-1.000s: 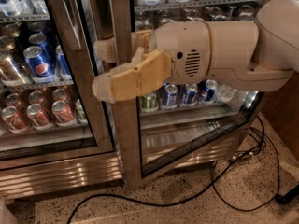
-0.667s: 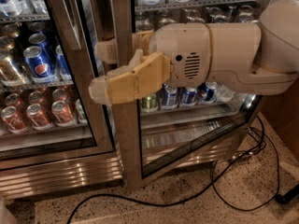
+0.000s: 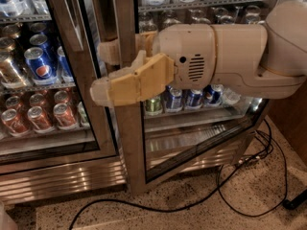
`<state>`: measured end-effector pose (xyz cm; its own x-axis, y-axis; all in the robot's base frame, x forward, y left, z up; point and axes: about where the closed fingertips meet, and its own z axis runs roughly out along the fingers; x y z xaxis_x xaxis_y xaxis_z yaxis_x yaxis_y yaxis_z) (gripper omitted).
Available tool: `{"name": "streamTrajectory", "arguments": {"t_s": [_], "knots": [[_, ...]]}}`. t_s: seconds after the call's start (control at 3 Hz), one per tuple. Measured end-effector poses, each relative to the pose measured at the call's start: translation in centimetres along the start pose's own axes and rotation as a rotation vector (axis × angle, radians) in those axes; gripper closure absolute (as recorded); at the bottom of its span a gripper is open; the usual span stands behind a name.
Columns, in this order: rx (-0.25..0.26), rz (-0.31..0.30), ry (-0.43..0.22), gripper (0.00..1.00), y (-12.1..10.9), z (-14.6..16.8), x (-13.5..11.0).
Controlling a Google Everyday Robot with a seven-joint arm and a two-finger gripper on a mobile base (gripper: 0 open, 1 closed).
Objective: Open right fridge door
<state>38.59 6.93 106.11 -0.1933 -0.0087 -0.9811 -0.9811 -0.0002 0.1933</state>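
Hand (image 3: 101,72) w/ fingers (image 3: 134,83) apart straddles right fridge door (image 3: 130,143) frame edge.

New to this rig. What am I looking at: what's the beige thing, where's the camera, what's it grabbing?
There is only one camera. Where it is mounted is not on record, but it looks down at the lower part of a drinks fridge.

The big cream-coloured plastic arm coming in from the right is the robot's right arm. At its end is the tan gripper, which sits at the left edge of the right fridge door. That is a tall glass door in a wide brushed-steel frame. It looks partly swung open, because its bottom edge runs at an angle to the cabinet base.

To the left is the twin glass door, with blue Pepsi cans and reddish-orange cans behind it. Below is the speckled floor.
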Motion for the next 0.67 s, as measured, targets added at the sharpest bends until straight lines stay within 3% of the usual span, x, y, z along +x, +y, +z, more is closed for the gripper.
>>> {"name": "streamTrajectory", "arguments": {"t_s": [0.67], "knots": [[0.019, -0.013, -0.001, 0.00, 0.10, 0.09, 0.10]]}}
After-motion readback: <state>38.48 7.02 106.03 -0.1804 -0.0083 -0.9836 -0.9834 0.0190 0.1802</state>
